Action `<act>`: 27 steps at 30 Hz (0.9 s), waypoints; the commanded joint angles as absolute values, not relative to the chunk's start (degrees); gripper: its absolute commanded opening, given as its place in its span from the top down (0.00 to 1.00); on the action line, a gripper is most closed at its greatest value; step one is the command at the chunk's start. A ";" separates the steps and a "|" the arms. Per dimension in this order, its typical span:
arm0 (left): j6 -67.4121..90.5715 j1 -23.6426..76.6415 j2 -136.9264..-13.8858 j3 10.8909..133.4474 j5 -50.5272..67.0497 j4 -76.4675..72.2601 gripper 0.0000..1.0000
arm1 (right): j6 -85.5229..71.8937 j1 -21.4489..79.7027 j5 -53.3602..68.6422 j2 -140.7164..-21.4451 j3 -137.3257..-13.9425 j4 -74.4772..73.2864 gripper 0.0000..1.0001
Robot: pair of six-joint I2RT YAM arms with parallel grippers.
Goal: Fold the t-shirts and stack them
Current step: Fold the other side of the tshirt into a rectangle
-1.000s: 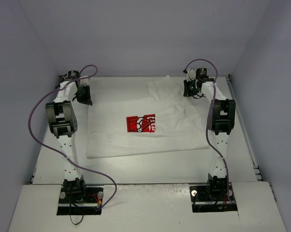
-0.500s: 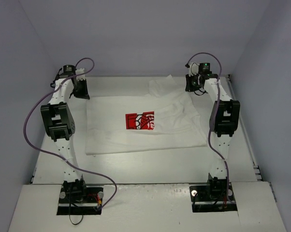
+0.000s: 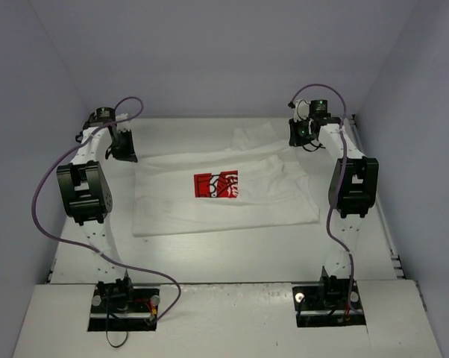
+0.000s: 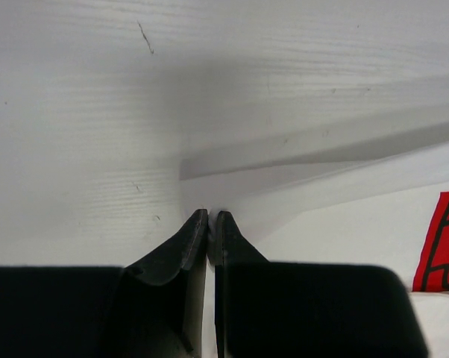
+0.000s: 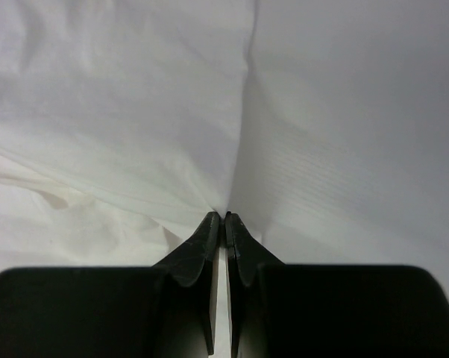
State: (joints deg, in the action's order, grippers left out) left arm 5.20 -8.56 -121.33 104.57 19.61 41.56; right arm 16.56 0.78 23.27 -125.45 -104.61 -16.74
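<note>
Found t-shirt (image 3: 209, 212) spread at centre of top frame on surface (image 3: 232, 253), long axis left to right. Recorded left claw (image 4: 210, 216) pinching its upper-left corner, right claw (image 5: 222, 218) pressed together on its upper-right fold. Judged coming fold directed toward lower frame edge, with cloth below both claws.
</note>
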 commanded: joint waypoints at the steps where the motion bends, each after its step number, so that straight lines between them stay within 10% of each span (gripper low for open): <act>1: 7.99 -9.32 -112.52 103.17 16.44 39.94 1.00 | 16.56 0.26 21.40 -116.62 -101.84 -14.36 1.00; 27: 19.33 -8.79 -94.04 74.86 6.93 33.03 1.00 | 9.40 0.20 16.77 -102.50 -75.38 -6.45 1.00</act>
State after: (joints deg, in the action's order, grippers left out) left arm 17.73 -8.58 -99.51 75.03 10.23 36.40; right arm 11.62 0.78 19.54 -107.92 -76.81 -10.46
